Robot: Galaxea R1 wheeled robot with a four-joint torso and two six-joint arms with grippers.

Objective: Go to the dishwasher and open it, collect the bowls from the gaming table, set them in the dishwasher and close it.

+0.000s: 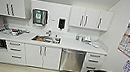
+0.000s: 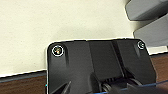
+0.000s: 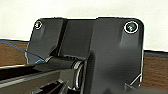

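Brushed-steel dishwasher, door shut, sits under the smooth white counter.

White countertop with scattered kitchen clutter

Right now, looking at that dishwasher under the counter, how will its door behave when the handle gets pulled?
The dishwasher is shut and built in between white cabinets, so the body probably stays put. Its bar handle sits along the top, so the door likely swings down. The steel front may be slippery.
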